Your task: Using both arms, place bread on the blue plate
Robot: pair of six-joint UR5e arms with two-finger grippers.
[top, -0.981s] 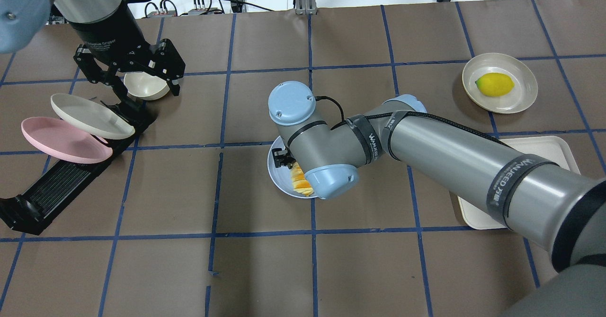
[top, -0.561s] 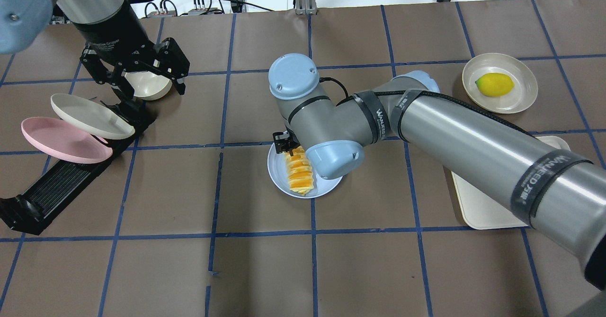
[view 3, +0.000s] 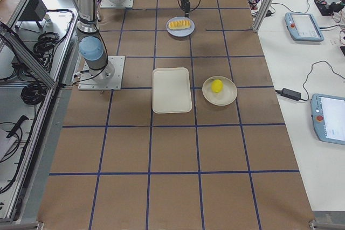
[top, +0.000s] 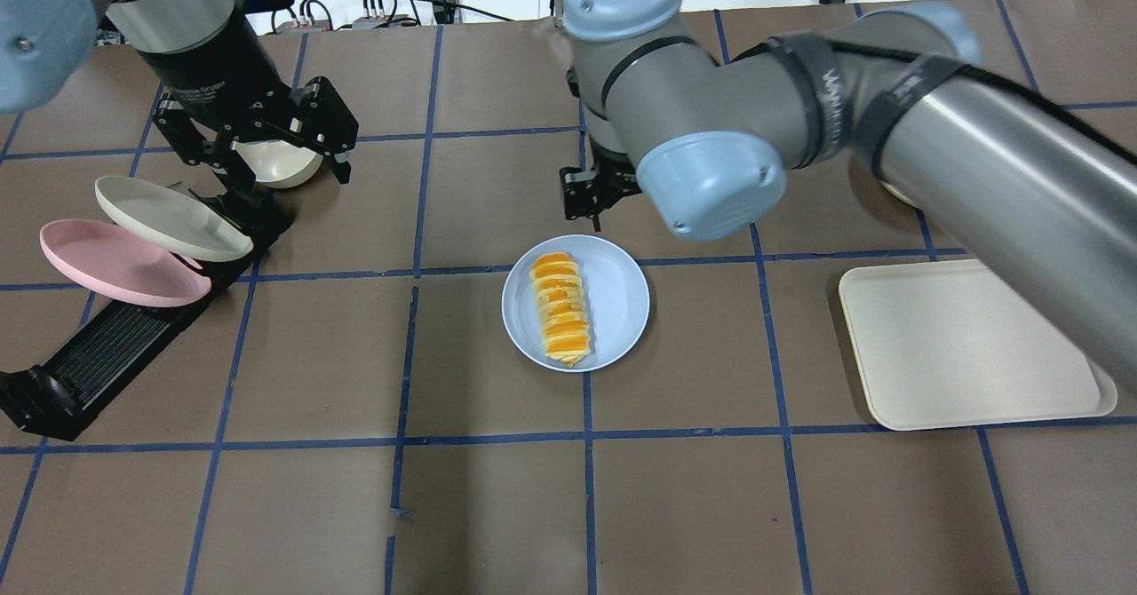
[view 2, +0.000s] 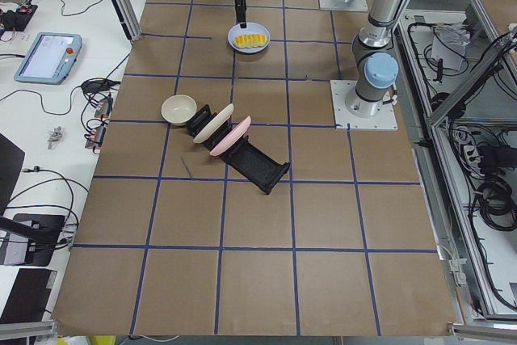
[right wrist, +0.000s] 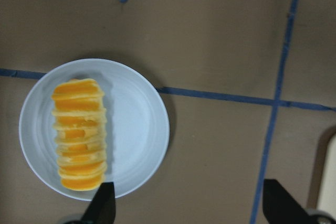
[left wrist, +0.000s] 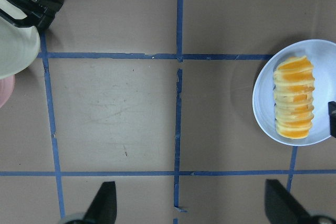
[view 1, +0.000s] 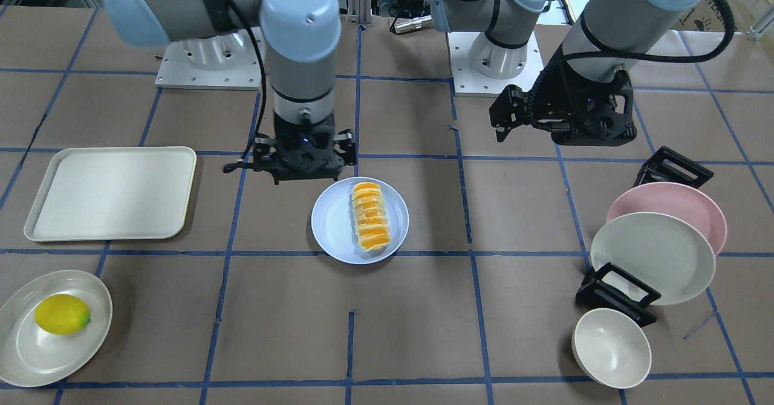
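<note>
The bread [top: 561, 311], an orange and cream striped roll, lies alone on the blue plate [top: 617, 297] at the table's middle. It also shows in the front view [view 1: 370, 216] and in the right wrist view [right wrist: 79, 132]. My right gripper [top: 591, 197] hangs open and empty above the table just beyond the plate's far rim; its fingertips [right wrist: 105, 205] stand wide apart. My left gripper [top: 266, 153] is open and empty, high over bare table between the dish rack and the blue plate. The left wrist view shows the bread [left wrist: 294, 100] off to its right.
A black dish rack [top: 98, 355] at the left holds a pink plate [top: 115, 262] and a cream plate [top: 169, 218]. A cream tray [top: 968, 346] lies at the right. A lemon [view 1: 60, 313] sits on a cream plate [view 1: 24, 344] beyond the tray.
My right gripper has lifted off the bread and drawn back past the plate's far rim. The bread stays on the blue plate. The left gripper has barely moved.
</note>
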